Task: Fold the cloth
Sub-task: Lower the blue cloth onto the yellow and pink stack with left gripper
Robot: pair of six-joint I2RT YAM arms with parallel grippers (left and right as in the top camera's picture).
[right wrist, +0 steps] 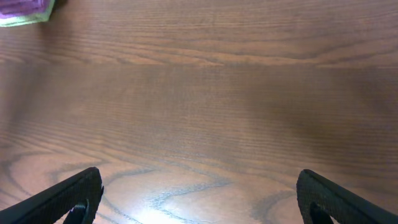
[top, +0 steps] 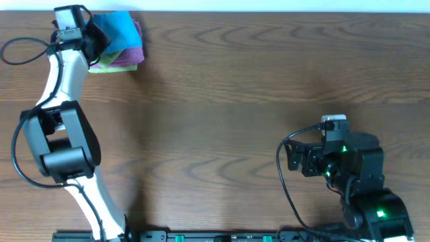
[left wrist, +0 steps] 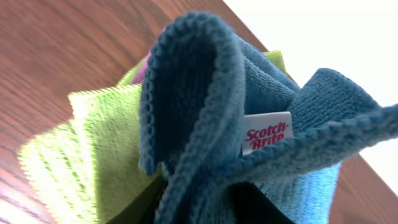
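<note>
1. Left tool (top: 101,37) sat over the far left corner of the table (top: 235,101), directly above a stack of cloths. Its jaws were hidden in fabric, so I could not tell whether they gripped anything.
2. On top of that stack the sky-blue cloth (left wrist: 199,93) lay bunched and rumpled. Its folds stood up close to the left wrist camera, and a white Scotch-Brite label (left wrist: 267,134) showed among them.
3. Beneath it was a purple folded cloth (top: 131,57), and beneath that a lime-green folded cloth (left wrist: 93,143) lay flat on the wood, its edge sticking out toward the near side.
4. Right tool (top: 293,156) hung well apart from the stack, over the near right part of the table. Its jaws were spread wide with nothing between them. In the right wrist view its two dark fingers (right wrist: 74,196) sat at the lower corners over wood grain.
</note>
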